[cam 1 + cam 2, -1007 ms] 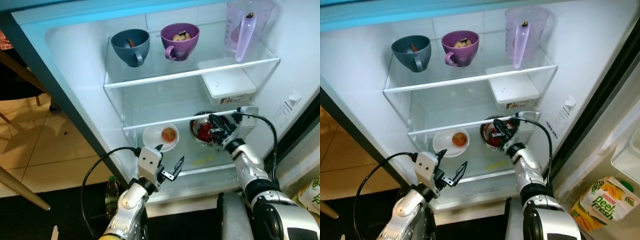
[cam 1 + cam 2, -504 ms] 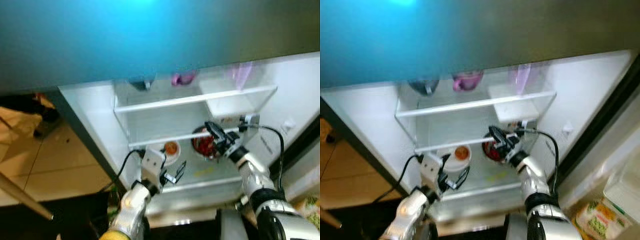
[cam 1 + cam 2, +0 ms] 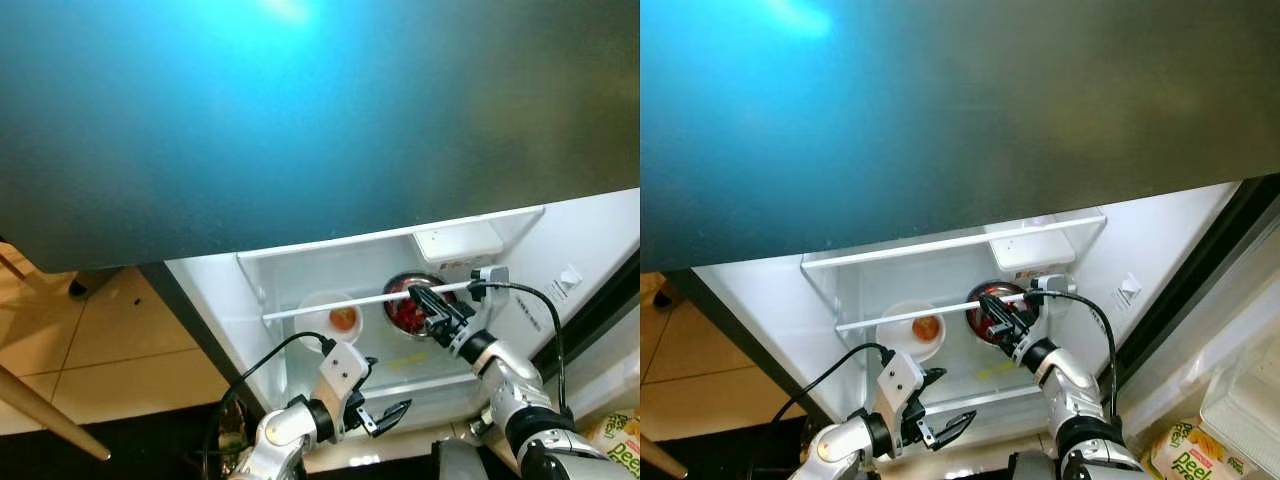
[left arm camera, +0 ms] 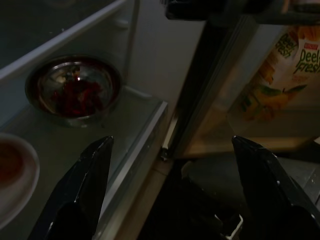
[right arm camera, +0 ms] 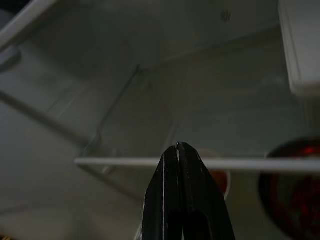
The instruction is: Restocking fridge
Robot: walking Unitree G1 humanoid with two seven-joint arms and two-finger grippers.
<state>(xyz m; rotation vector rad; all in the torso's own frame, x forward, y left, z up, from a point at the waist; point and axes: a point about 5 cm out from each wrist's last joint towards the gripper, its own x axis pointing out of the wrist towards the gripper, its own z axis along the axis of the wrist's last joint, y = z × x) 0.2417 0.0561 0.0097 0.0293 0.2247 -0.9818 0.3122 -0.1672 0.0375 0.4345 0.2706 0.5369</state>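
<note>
Metal bowl [image 3: 410,308] of red food sat on the lower fridge shelf [image 3: 990,385], right of the plate [image 3: 322,312]. Right gripper [image 3: 432,306] pinched closed, empty, at the bowl; left gripper [image 3: 385,417] spread wide, near edge. Placement looked done; retreat left.

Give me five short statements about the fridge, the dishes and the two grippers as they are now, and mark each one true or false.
1. The right gripper has its fingers pressed together. True.
2. The left gripper is clamped on the plate. False: its fingers are spread wide and hold nothing, in front of the shelf edge.
3. The metal bowl holds something red. True.
4. The white plate sits to the right of the metal bowl. False: it sits to the bowl's left, on the same shelf.
5. A juice carton stands outside the fridge on the robot's right. True.
</note>
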